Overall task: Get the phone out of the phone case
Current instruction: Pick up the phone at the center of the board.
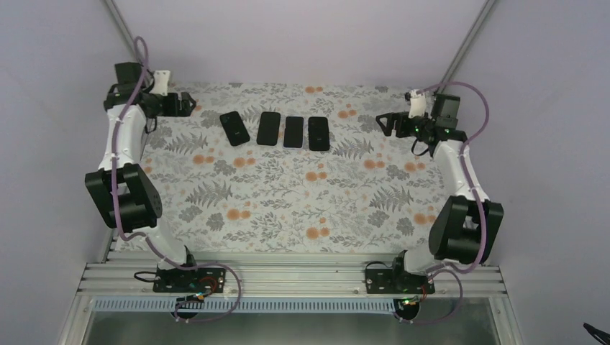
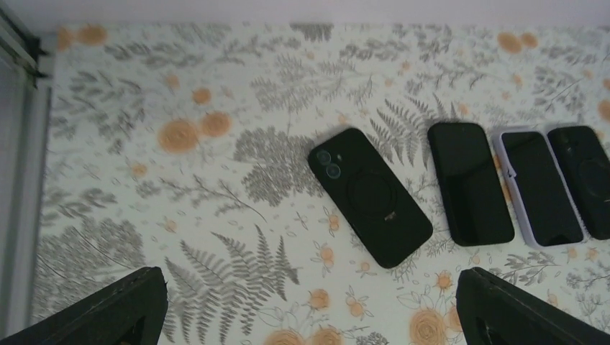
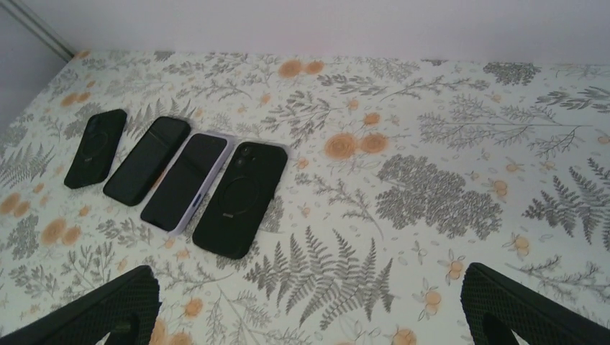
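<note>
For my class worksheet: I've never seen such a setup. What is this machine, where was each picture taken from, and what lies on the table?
A robot: left arm and right arm, bolted at the near edge of the flowered table. One picture looks down from above; two come from wrist cameras. On it lie, in a row, a tilted phone, a black phone, a pale-cased phone and the rightmost phone. The left hand and right hand are open, holding nothing.

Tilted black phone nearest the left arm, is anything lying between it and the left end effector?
Nothing visible: only floral tablecloth lies between the open left end effector and the tilted black phone.
</note>
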